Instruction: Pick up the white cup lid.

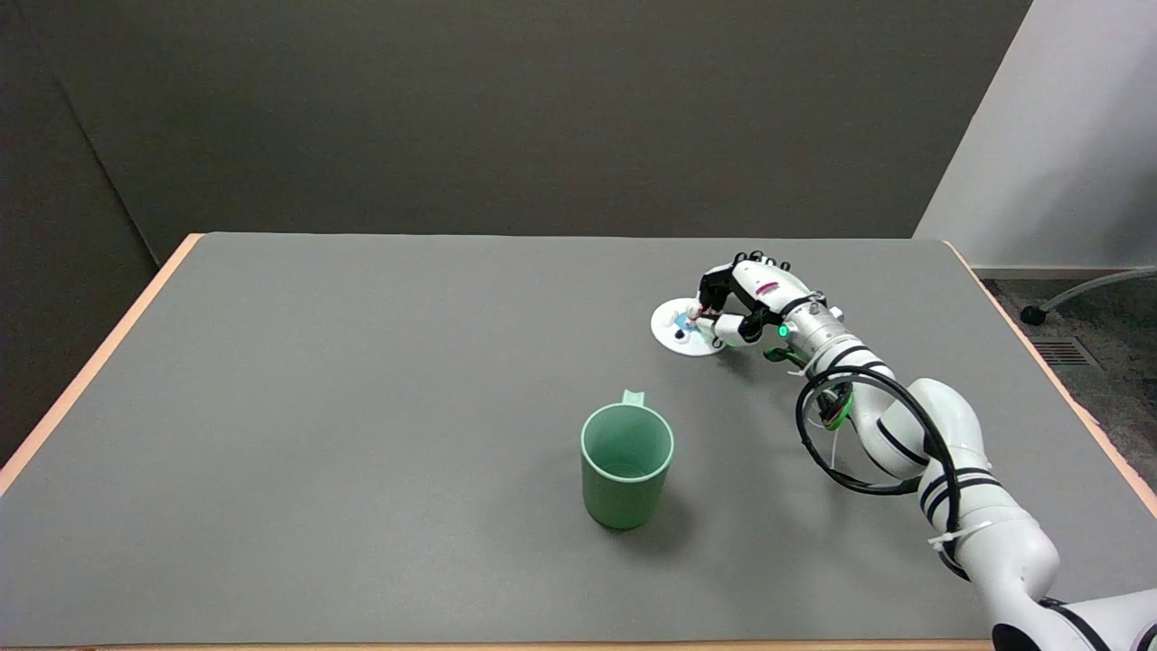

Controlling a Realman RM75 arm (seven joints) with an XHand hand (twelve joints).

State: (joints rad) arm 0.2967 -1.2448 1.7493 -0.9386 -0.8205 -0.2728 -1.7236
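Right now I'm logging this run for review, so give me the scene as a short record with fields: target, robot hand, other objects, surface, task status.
target: white cup lid, lying flat on the table, far right of centre
robot hand: right robot hand over the lid's right edge, fingers curled down onto it; firm grip cannot be confirmed
other objects: green cup, upright, empty, open, nearer the camera and left of the lid, apart from it
surface: grey table with a light wooden edge
task status: lid not yet lifted
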